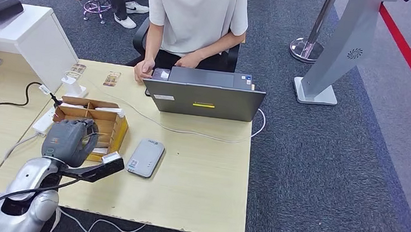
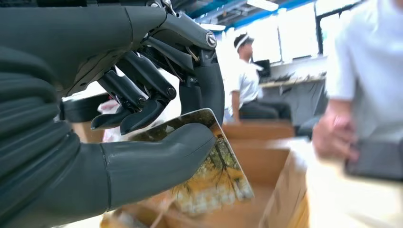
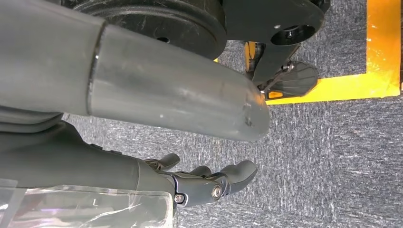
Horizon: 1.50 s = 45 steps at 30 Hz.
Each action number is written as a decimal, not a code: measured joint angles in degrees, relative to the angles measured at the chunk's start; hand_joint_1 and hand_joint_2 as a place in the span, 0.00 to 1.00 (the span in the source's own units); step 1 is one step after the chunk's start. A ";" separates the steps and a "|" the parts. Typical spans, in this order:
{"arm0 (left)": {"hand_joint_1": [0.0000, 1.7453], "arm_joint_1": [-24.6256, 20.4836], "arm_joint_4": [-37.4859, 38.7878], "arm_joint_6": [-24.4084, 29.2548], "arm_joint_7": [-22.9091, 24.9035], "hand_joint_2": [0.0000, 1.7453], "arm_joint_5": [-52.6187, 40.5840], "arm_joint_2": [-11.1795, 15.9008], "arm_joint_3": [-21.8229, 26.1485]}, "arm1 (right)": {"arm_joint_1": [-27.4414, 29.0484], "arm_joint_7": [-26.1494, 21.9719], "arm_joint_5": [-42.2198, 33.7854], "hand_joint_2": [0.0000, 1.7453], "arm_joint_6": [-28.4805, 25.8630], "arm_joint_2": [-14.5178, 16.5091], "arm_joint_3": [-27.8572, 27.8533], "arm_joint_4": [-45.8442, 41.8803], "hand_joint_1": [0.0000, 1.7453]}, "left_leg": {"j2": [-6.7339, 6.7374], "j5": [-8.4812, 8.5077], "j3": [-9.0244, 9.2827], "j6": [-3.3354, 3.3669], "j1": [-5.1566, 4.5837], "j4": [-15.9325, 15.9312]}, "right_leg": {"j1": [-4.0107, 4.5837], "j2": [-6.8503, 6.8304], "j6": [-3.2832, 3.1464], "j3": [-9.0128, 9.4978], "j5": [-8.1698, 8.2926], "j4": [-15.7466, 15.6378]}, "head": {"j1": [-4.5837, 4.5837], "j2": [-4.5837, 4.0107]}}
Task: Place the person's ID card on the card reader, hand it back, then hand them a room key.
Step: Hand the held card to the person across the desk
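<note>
Pale wood table [image 1: 198, 177] on grey carpet [image 1: 328, 160], laptop [image 1: 205, 98] at back

Card [image 2: 216, 173] with yellow autumn-tree print, glossy, rounded corners, tilted, pinched between thumb and dark fingers [image 2: 142, 111] of left hand [image 1: 69, 140], above the wooden compartment box [image 1: 113, 126] near the left edge of the tabletop [image 1: 197, 188]. Grey flat card reader [image 1: 145, 157] with rounded corners, lying flat just beside the box, toward the front edge, nothing on top. Two more small printed cards [image 1: 112, 78] flat near the far left corner of the tabletop, close to the person's hand [image 1: 142, 70].
</note>
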 joint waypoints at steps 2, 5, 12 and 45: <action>1.00 -0.15 -2.48 -0.67 -0.02 1.00 0.50 0.44 -0.16 | 0.00 -0.06 -0.05 0.00 -0.03 0.00 -0.07 0.00 0.00 | 0.00 0.00 0.00 0.00 0.00 0.00 | 0.00 0.00 0.00 0.00 0.00 0.00 | -0.01 0.00; 1.00 -0.16 -4.71 -0.80 0.01 1.00 0.62 0.84 -0.37 | 0.00 -0.09 -0.08 0.00 -0.05 0.00 -0.09 0.00 0.00 | 0.00 0.00 0.01 0.00 0.00 0.00 | 0.00 0.00 0.00 0.00 0.00 0.00 | 0.00 0.00; 1.00 -1.07 -9.86 -0.25 -1.25 1.00 3.67 2.57 -1.19 | 0.01 -0.26 -0.31 0.00 -0.08 0.00 -0.33 0.00 0.00 | -0.01 0.01 0.00 0.00 0.02 0.00 | 0.01 0.00 0.00 -0.03 0.00 0.00 | 0.00 0.00; 0.00 -29.25 18.75 5.71 1.62 1.00 -6.68 8.27 1.98 | -0.32 2.40 7.23 0.00 2.11 0.00 3.32 0.13 0.00 | -0.06 0.35 -0.15 -0.13 0.03 -0.02 | 0.02 -0.03 -0.15 -0.18 0.28 0.08 | -0.01 0.00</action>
